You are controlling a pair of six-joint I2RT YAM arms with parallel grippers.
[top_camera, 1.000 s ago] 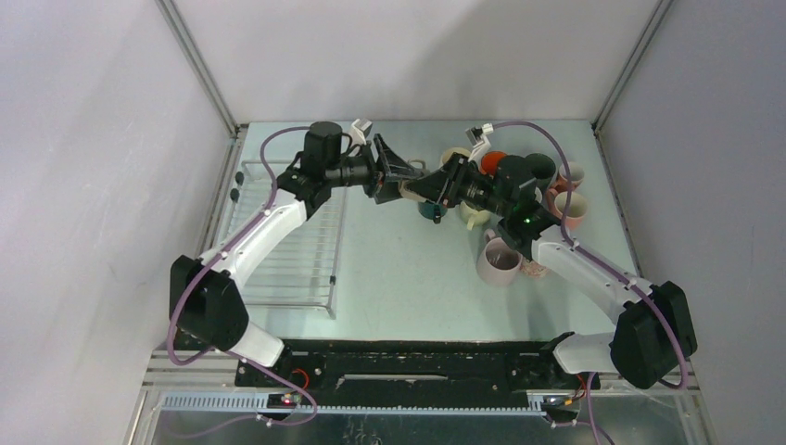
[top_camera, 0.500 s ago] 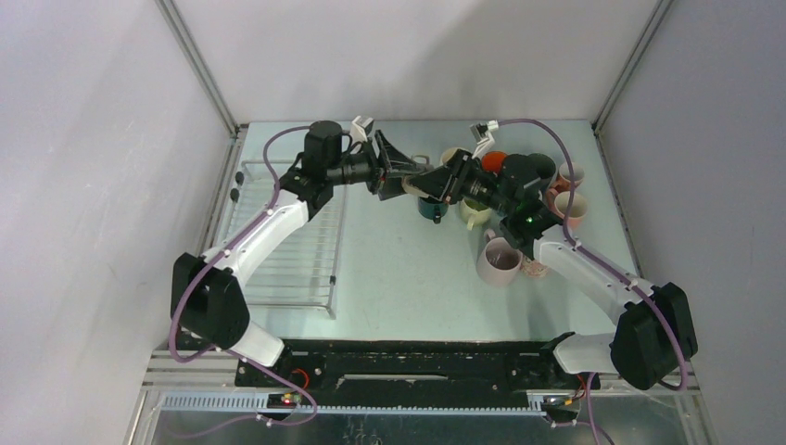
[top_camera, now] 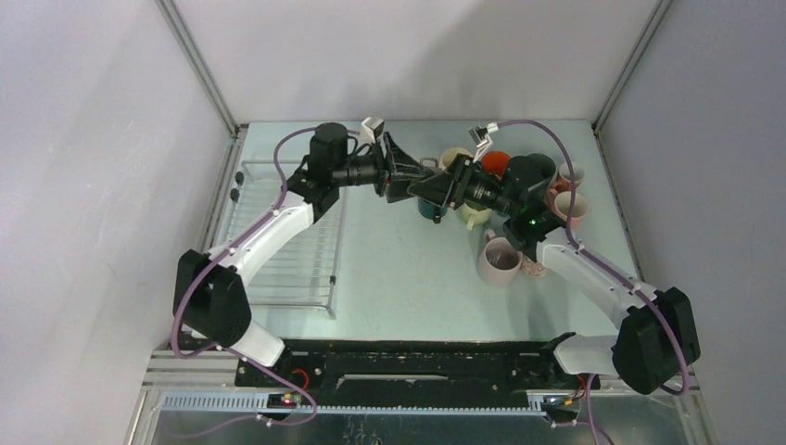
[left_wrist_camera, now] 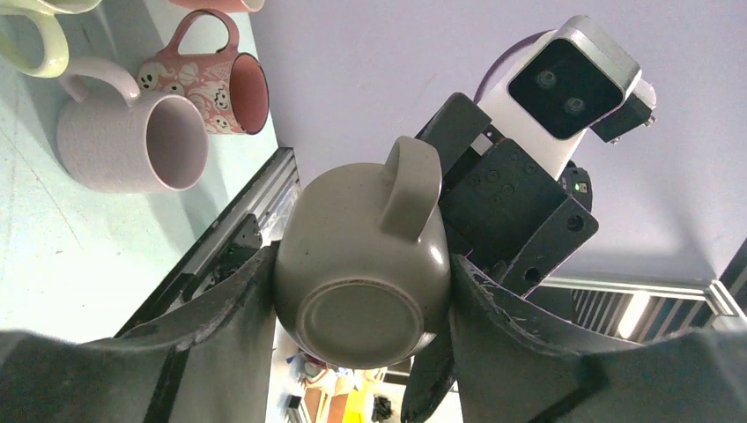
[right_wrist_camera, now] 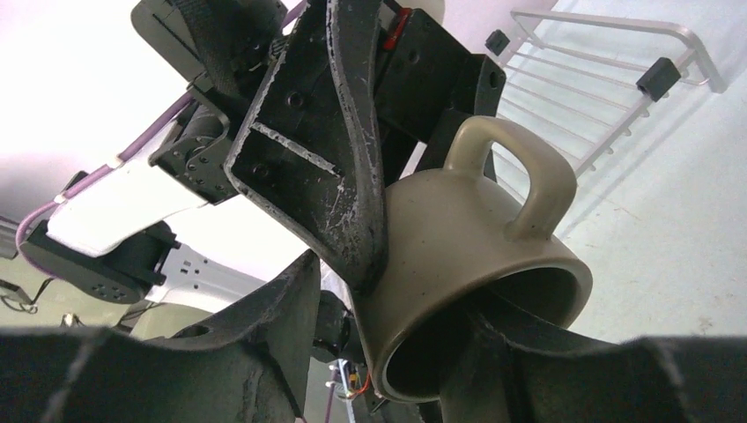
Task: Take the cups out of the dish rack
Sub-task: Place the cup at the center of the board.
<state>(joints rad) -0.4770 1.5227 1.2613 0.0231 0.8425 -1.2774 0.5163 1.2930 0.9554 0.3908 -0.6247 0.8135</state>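
The left gripper [left_wrist_camera: 363, 295] pinches the beige mug [left_wrist_camera: 352, 238] by its sides, above the counter [top_camera: 408, 278], well apart from the dish rack [top_camera: 297, 269]. The mug's mouth faces the right gripper [right_wrist_camera: 388, 344], which is spread and straddles the rim.

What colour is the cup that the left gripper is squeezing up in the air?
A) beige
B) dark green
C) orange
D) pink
A: in the left wrist view the beige cup sits clamped in the left gripper, with its base toward the camera and its handle pointing up.
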